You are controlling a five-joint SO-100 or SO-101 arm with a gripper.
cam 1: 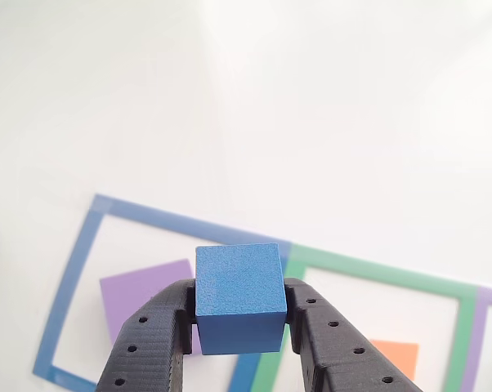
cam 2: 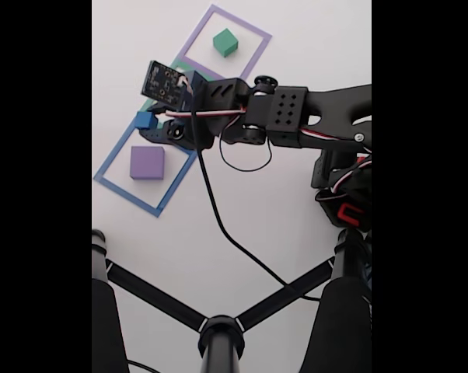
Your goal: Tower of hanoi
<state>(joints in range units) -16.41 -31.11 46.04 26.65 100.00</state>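
One small matte blue foam cube [cam 1: 239, 296] sits clamped between my black gripper's [cam 1: 240, 322] fingers, held up above the flat purple foam square [cam 1: 145, 296] inside the blue tape outline [cam 1: 76, 268]. Carrying step; next, I judge, lower it squarely onto a chosen block.

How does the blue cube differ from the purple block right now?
The blue cube is clamped in the hand above the table; the purple block lies flat inside the blue tape outline. The cube looks smaller across in the fixed view, the purple block flatter and wider. Both have matte surfaces and square faces.
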